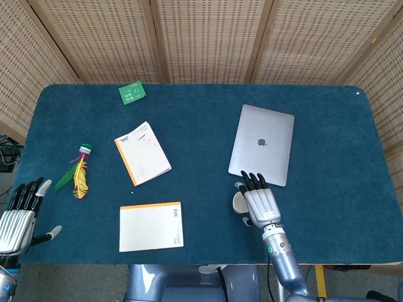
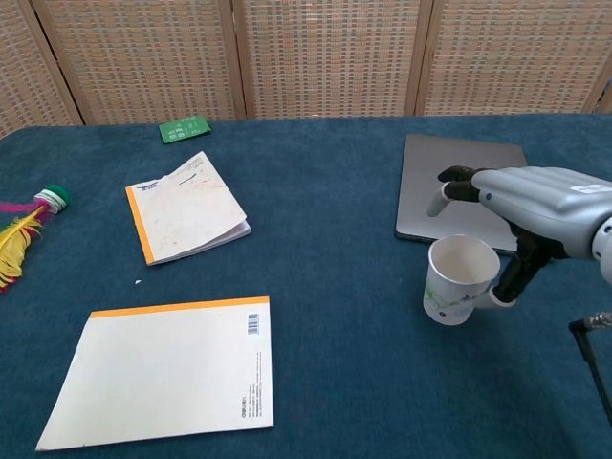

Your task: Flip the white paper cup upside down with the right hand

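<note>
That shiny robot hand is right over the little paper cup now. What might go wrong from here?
Two risks. The white paper cup stands upright and light, so the right robot hand hovering above its rim, thumb by its side, may knock it over rather than grip it. The closed silver laptop lies just behind, so a swing during the flip might strike it.

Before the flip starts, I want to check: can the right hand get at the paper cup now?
Probably yes. The right hand hovers right over the upright cup, fingers spread, thumb beside its wall. Nothing lies between them; the laptop sits just behind.
</note>
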